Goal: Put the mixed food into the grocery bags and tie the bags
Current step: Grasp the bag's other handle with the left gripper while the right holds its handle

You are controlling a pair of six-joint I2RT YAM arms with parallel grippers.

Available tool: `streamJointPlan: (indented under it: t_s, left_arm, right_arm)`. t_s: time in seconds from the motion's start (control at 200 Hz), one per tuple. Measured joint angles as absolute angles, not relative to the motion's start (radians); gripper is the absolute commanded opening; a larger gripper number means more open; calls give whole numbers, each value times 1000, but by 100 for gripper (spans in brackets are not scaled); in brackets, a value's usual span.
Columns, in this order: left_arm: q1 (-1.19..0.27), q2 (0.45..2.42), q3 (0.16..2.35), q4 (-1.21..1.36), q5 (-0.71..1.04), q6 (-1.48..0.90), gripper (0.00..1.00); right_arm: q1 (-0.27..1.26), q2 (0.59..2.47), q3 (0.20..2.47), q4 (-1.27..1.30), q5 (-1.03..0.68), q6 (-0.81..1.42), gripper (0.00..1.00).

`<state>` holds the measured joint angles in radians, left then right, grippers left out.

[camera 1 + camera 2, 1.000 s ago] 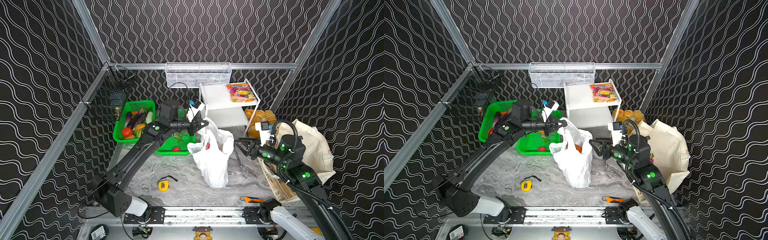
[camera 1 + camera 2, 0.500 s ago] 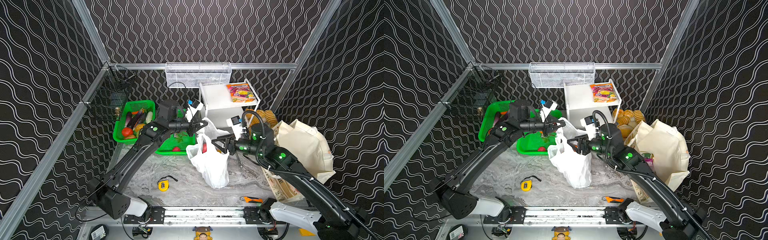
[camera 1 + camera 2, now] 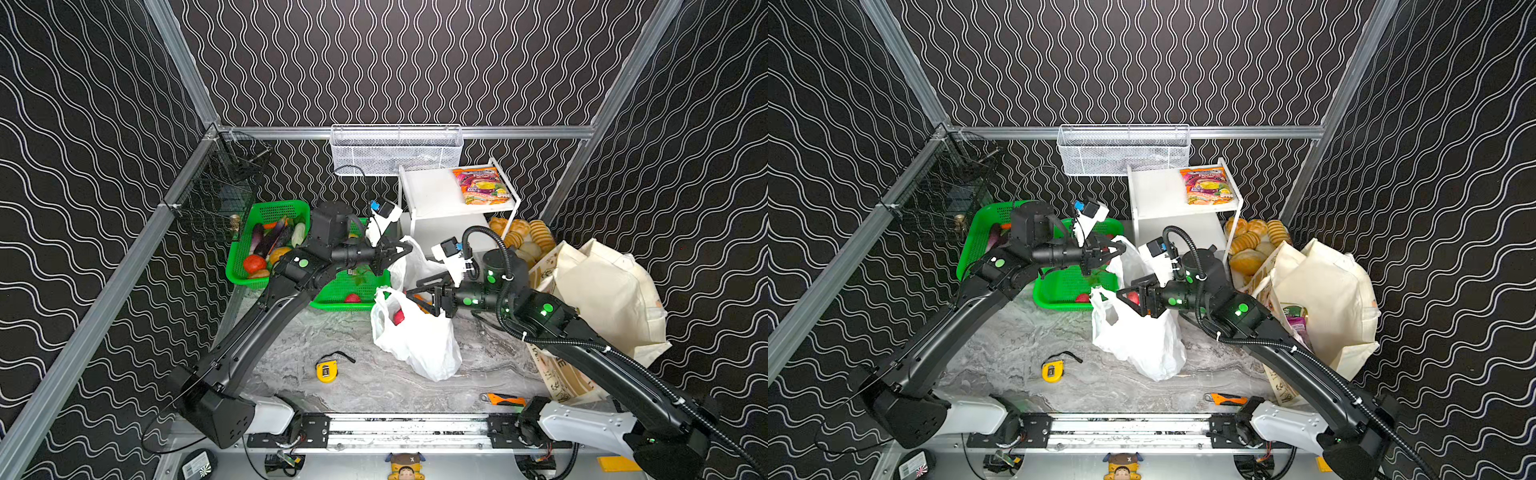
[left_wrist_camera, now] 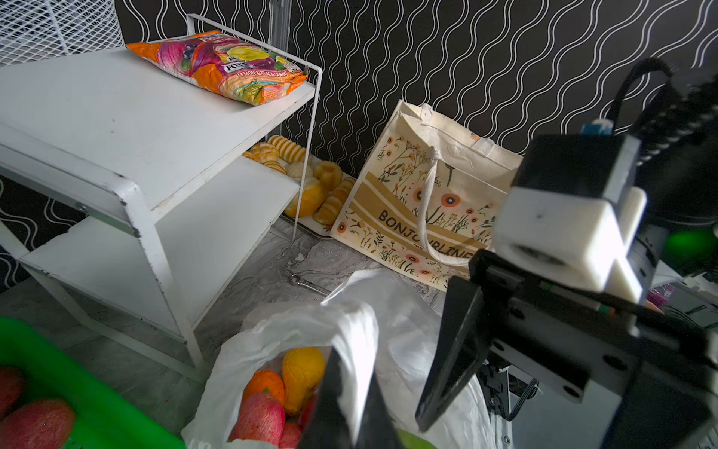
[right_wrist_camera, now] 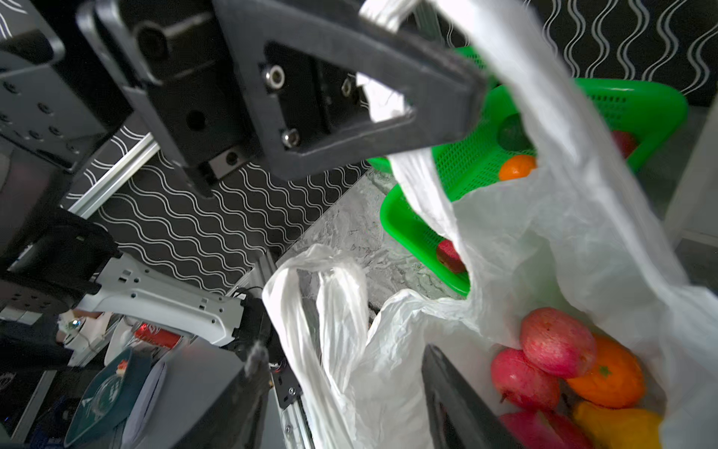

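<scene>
The crumpled white plastic bag (image 3: pixel 419 349) stands open, one handle (image 4: pixel 354 346) clamped in the left gripper (image 3: pixel 404 252), the other ahead of the parted right gripper (image 3: pixel 420 300). Only wrist views show its toy fruits (image 5: pixel 559 350) clearly.

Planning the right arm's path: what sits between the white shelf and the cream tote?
A heap of bread rolls lies between the white shelf and the cream tote, clearest in the left wrist view.

Marble table (image 3: pixel 299 345) carries plastic bag (image 3: pixel 419 340), tote (image 3: pixel 602 291), tape measure (image 3: pixel 326 370).
</scene>
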<state>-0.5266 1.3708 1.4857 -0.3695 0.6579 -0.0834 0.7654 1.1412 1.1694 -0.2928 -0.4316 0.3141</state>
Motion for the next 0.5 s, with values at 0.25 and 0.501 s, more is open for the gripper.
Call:
streamJointPlan:
  t_s: [0.25,0.501]
  left_arm:
    - [-527,1371,1489,-392,629,-105,0]
    - [-527,1377,1500,-406,628,-119,0]
  right_arm:
    - [813,1152,1177,-309,-489,283,80]
    - [850,1237,1224,-356,-413,237,49]
